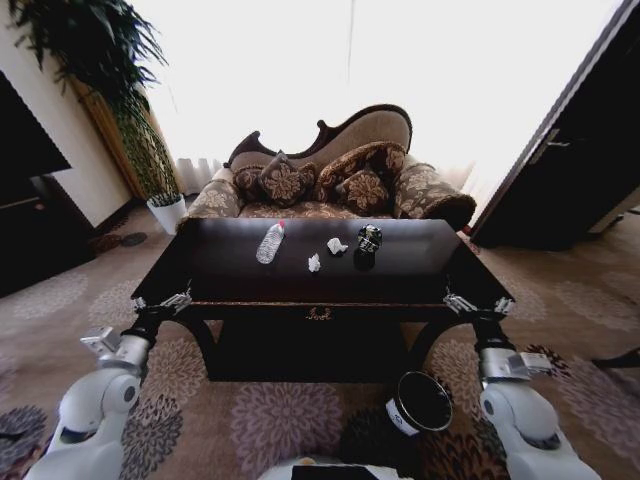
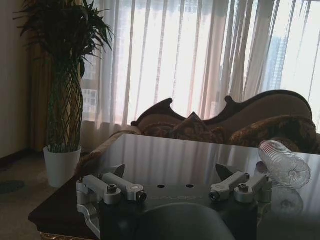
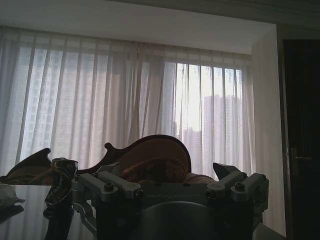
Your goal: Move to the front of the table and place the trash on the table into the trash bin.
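The dark glossy table stands straight ahead. On its top lie the trash: a clear bottle with a red cap, two white paper balls and a black-and-silver lump. The trash bin sits on the carpet below the table's front right. My left gripper is open at the front left corner, and the bottle lies beyond it. My right gripper is open at the front right corner, with the lump and a paper ball off to one side.
A patterned sofa with cushions stands behind the table. A tall plant in a white pot is at the back left, a dark cabinet on the left and a dark door on the right. Flowered carpet surrounds the table.
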Motion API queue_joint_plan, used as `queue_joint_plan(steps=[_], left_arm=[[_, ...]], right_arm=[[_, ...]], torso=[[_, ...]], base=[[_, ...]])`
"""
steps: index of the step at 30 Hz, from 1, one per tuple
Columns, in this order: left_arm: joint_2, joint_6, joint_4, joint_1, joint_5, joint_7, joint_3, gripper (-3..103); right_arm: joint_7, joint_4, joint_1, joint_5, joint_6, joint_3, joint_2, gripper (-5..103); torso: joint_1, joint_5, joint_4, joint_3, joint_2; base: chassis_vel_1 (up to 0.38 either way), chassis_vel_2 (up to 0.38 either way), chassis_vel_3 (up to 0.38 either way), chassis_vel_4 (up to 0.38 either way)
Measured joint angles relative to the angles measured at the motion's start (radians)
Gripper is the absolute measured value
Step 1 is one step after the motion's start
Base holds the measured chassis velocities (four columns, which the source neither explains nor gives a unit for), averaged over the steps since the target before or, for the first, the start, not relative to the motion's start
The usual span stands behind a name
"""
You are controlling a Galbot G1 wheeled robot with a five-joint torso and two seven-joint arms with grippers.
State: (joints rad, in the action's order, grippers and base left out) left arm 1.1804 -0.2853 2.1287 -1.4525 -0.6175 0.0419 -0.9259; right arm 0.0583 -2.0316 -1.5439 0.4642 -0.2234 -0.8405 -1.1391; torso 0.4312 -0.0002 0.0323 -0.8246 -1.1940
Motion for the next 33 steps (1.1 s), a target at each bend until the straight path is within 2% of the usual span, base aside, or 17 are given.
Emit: queue_joint_plan(steps=[1, 3, 4, 5, 7, 13, 17, 20, 22, 27, 28, 30, 33], left_arm=[[0.0, -0.002, 0.01, -0.003, -0.016, -0.013, -0.005, 100], [0.006, -0.031, 0.054, -0.019, -0.072, -0.078, -0.013, 100], [0.006, -0.031, 0.054, -0.019, -0.072, -0.078, -0.013, 100], [0.009, -0.059, 0.091, -0.036, -0.107, -0.132, -0.018, 100], [0.014, -0.083, 0.14, -0.058, -0.139, -0.171, -0.025, 100], [0.009, -0.091, 0.159, -0.06, -0.147, -0.159, -0.032, 100], [-0.027, -0.09, 0.095, -0.021, -0.168, -0.134, -0.047, 100], [-0.082, -0.075, 0.001, 0.044, -0.233, -0.113, -0.042, 100], [-0.096, -0.074, -0.021, 0.063, -0.245, -0.109, -0.035, 100], [-0.17, -0.075, -0.135, 0.22, -0.277, -0.096, 0.058, 100], [-0.17, -0.075, -0.135, 0.22, -0.277, -0.096, 0.058, 100], [-0.204, -0.08, -0.198, 0.308, -0.312, -0.105, 0.108, 100], [-0.228, -0.087, -0.243, 0.368, -0.356, -0.113, 0.146, 100]], right_arm=[[0.0, 0.001, 0.0, 0.0, -0.001, 0.0, 0.001, 100], [0.001, 0.006, 0.001, -0.003, -0.002, 0.0, 0.002, 100], [0.001, 0.006, 0.001, -0.003, -0.002, 0.0, 0.002, 100], [0.003, 0.01, 0.002, -0.005, -0.003, 0.0, 0.003, 100], [0.004, 0.014, 0.004, -0.006, -0.003, 0.001, 0.006, 100], [0.006, 0.019, 0.013, -0.007, -0.003, 0.01, 0.008, 100], [0.009, 0.023, 0.01, -0.008, -0.005, 0.012, 0.009, 100], [0.0, 0.023, 0.002, -0.011, -0.016, 0.012, 0.006, 100], [-0.001, 0.022, 0.0, -0.012, -0.017, 0.013, 0.002, 100], [-0.003, 0.013, -0.012, -0.025, -0.02, 0.018, -0.026, 100], [-0.003, 0.013, -0.012, -0.025, -0.02, 0.018, -0.026, 100], [-0.004, 0.011, -0.019, -0.029, -0.023, 0.012, -0.033, 100], [-0.004, 0.011, -0.025, -0.033, -0.025, 0.008, -0.04, 100]], torso=[[0.0, 0.0, 0.0, 0.0, 0.0], [0.0, 0.0, 0.0, 0.0, 0.0], [0.0, 0.0, 0.0, 0.0, 0.0], [0.0, 0.0001, -0.0001, 0.0, 0.0], [0.0, 0.0002, -0.0001, 0.0, 0.0], [0.0, 0.0002, -0.0001, 0.0, 0.0], [0.0, -0.0001, -0.0003, 0.0, 0.0], [0.0, -0.0002, 0.0, 0.0, 0.0], [0.0, -0.0001, 0.0, 0.0, 0.0], [0.0, -0.0001, -0.0001, 0.0, 0.0], [0.0, -0.0001, -0.0001, 0.0, 0.0], [0.0, 0.0, 0.0001, 0.0, 0.0], [0.0, 0.0, 0.0, 0.0, 0.0]], base=[[0.0, 0.0, 0.0, 0.0], [0.0, 0.0, 0.0, 0.0], [0.0, 0.0, 0.0, 0.0], [0.0, 0.0, 0.0, 0.0], [0.0, 0.0, 0.0, 0.0], [0.0, 0.0, 0.0, 0.0], [0.0, 0.0, 0.0, 0.0], [0.0, 0.0, 0.0, 0.0], [0.0, 0.0, 0.0, 0.0], [0.0, 0.0, 0.0, 0.0], [0.0, 0.0, 0.0, 0.0], [0.0, 0.0, 0.0, 0.0], [0.0, 0.0, 0.0, 0.0]])
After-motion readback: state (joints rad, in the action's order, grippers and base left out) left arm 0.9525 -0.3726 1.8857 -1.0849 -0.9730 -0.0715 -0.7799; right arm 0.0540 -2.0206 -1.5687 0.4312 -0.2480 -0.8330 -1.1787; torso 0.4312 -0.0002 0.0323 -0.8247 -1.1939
